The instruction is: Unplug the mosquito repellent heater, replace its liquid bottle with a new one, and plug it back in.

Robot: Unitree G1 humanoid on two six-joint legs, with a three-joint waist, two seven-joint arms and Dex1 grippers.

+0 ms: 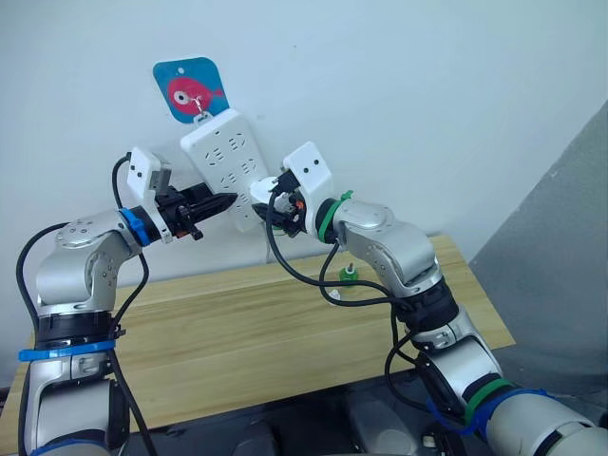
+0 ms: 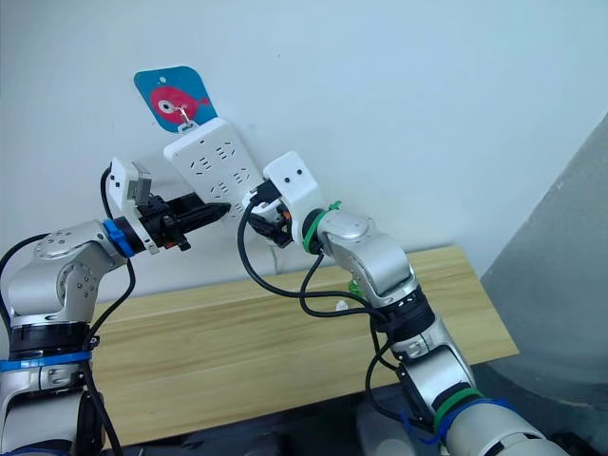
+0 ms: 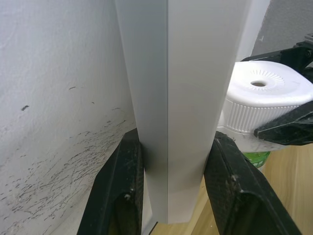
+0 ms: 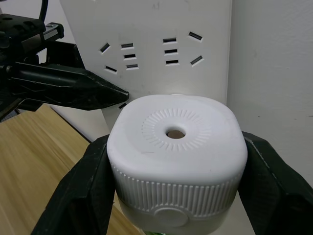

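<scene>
I see the small white rounded plastic heater (image 4: 177, 161) with the dark hole in its domed top clamped between my right fingers (image 4: 80, 196), against the long white multi-socket power strip (image 1: 231, 161) on the wall. My left fingers (image 3: 122, 193) are closed on the strip's lower edge. Below lies the light wooden bench (image 1: 256, 332), with a small green bottle (image 1: 349, 275) on it.

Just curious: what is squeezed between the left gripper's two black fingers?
The long white plastic power strip on the wall; the left gripper clamps its edge, seen in the left wrist view.
</scene>
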